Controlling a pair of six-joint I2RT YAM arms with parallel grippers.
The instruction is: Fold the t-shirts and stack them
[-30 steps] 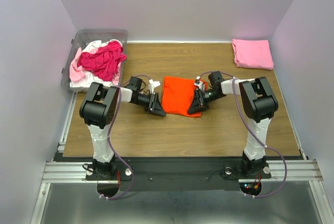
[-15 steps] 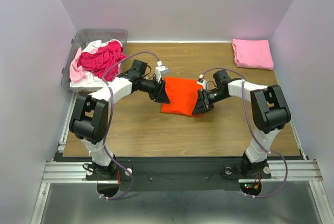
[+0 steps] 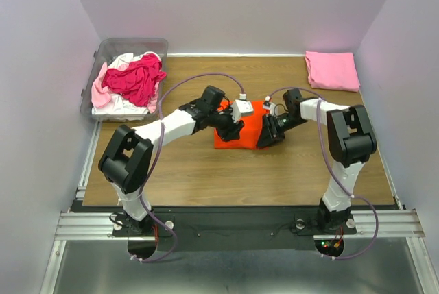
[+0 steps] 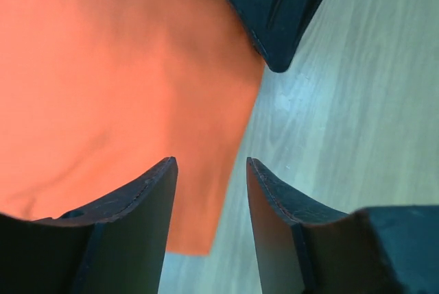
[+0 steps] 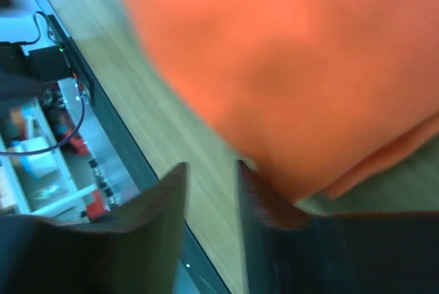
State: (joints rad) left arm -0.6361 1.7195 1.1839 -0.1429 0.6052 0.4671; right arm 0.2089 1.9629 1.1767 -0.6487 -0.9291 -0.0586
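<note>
Your left jaws stand open. Their two dark fingers (image 4: 134, 222) have a clear gap between them, and through it you can see the edge of the orange t-shirt (image 3: 241, 136) and bare counter (image 3: 206, 170) beside it, with nothing pinched. These jaws hover over the shirt's left half, pointing toward its right side.

Your right jaws look parted too, with a narrow strip of wood showing between their fingers (image 5: 154, 225). That wrist view is blurred, so take it as probable, not certain, that no cloth is caught, since the orange fabric lies close against one finger. These jaws sit at the orange t-shirt's right edge, and one black fingertip of theirs shows across the cloth in the left wrist view.

The orange t-shirt lies as a compact bundle on the counter, between the two sets of jaws. Well apart from it, to its far right, a pink t-shirt (image 3: 333, 69) lies folded flat.

To the far left of the orange t-shirt, a clear bin (image 3: 130, 44) holds a loose heap. A crimson t-shirt (image 3: 137, 76) is on top, a pale pink t-shirt (image 3: 101, 92) lies along the bin's left wall, and a white t-shirt (image 3: 127, 107) shows beneath.
</note>
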